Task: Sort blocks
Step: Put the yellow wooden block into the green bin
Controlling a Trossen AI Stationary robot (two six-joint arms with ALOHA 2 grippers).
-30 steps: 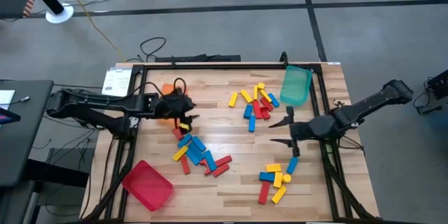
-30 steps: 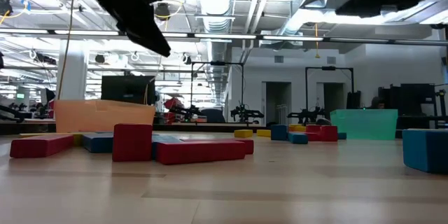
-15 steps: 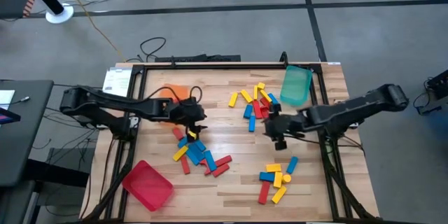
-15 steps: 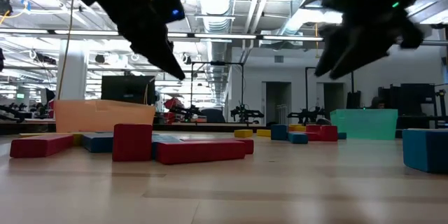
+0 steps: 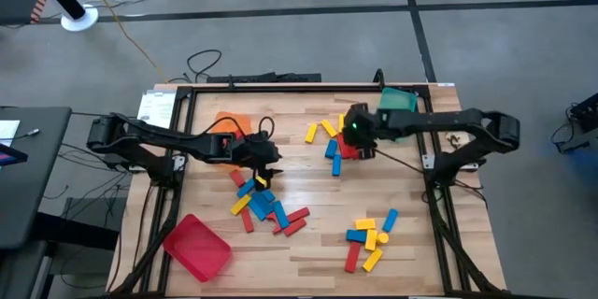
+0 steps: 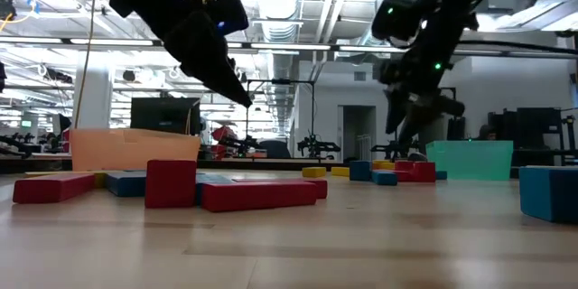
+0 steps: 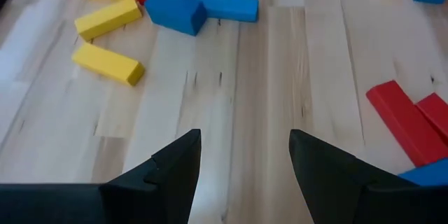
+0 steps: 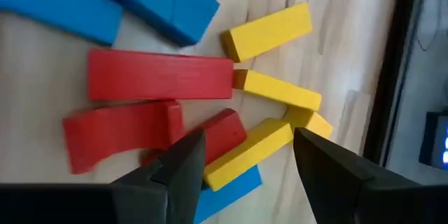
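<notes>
Sorting appears to be at the approach-and-select step. Right gripper [image 5: 360,133] hangs over the far cluster of blocks [image 8: 161,75], jaws apart and empty, a red bar and a yellow bar between them below. Left gripper [image 5: 263,157] hangs over bare table [image 7: 308,63] beside the near-left cluster [image 5: 266,206], also apart, empty. Next move likely calls for descent onto one bar. Blocks are smooth, matte, mostly rectangular; tabletop is pale wood plank.

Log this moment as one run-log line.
left claw: open, empty, above wood | right claw: open, over back block cluster | trays: no blocks visible
</notes>
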